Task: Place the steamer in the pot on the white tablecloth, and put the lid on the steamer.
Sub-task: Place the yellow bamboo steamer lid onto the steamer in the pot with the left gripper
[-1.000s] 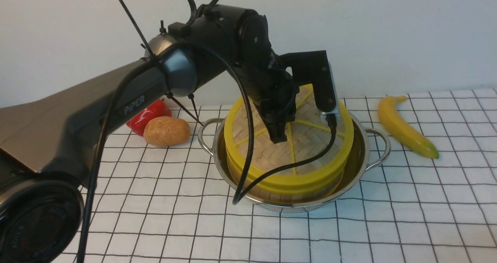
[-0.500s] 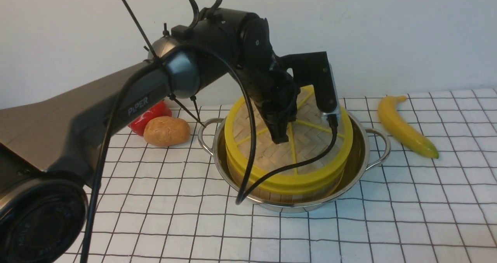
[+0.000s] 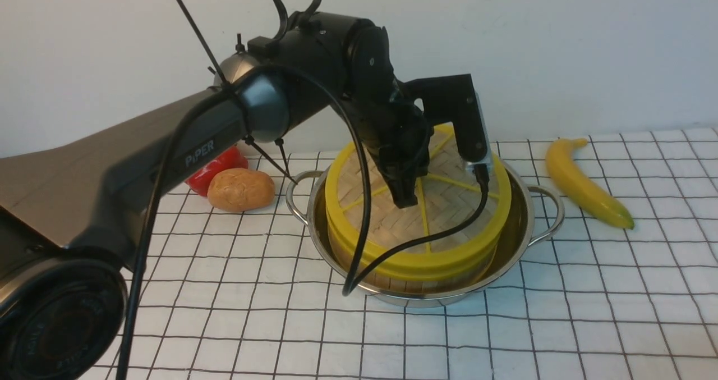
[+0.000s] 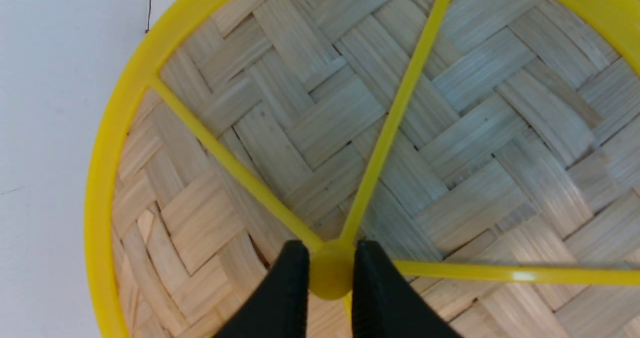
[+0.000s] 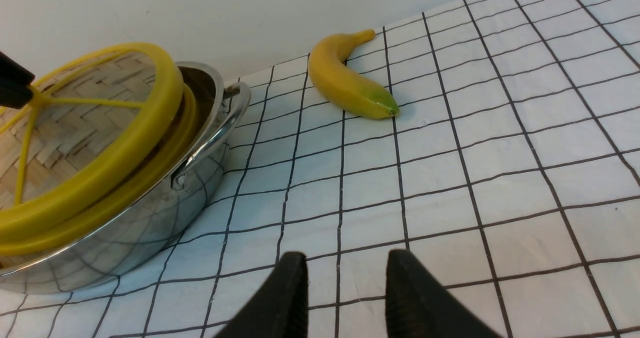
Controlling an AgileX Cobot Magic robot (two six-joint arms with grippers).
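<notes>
The pot (image 3: 521, 223) stands on the white tablecloth (image 3: 561, 312). The steamer (image 3: 392, 283) sits inside it; only its bamboo wall and yellow rim (image 5: 150, 178) show. The lid (image 3: 392, 228) lies over the steamer, tilted, with its far edge raised. My left gripper (image 3: 405, 200) is shut on the lid's yellow centre knob (image 4: 330, 278), one finger on each side (image 4: 330, 245). My right gripper (image 5: 346, 255) is open and empty, low over the tablecloth (image 5: 450, 178) to the right of the pot (image 5: 150, 228). It does not show in the front view.
A banana (image 3: 583, 183) lies right of the pot, also in the right wrist view (image 5: 345, 86). A red pepper (image 3: 216, 164) and a brown potato (image 3: 241, 189) lie left of it. A white wall stands close behind.
The left arm's elbow has shifted slightly to the right. The gripper stays shut on the knob and the lid has hardly moved.
</notes>
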